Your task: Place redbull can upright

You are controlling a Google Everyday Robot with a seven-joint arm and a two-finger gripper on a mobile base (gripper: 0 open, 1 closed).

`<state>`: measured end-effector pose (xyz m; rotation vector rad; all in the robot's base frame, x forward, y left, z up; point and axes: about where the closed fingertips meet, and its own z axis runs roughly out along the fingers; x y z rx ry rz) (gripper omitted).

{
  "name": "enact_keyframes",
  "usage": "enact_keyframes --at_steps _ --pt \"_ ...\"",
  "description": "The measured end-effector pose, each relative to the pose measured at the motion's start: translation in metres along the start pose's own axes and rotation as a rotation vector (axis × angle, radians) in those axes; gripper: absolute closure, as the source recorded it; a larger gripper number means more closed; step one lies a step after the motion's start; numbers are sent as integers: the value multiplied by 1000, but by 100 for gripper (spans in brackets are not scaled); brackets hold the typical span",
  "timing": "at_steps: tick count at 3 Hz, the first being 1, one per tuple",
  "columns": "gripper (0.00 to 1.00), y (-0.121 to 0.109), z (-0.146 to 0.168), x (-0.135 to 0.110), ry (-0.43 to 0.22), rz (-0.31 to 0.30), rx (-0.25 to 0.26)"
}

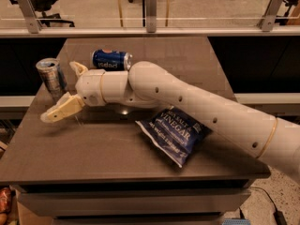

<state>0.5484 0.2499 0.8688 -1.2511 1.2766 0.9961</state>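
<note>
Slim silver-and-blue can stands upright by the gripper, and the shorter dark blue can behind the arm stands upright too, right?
No: the camera view shows the shorter dark blue can lying on its side. The slim silver-and-blue can stands upright by the gripper, jaws open.

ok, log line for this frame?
redbull can: upright on table | gripper: open, beside it | blue can: on its side
</note>
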Motion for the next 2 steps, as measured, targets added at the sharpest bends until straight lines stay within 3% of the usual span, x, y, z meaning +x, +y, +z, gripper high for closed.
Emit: enact_keyframes --at_steps 2 --pt "0 0 1 -2 -3 -27 -35"
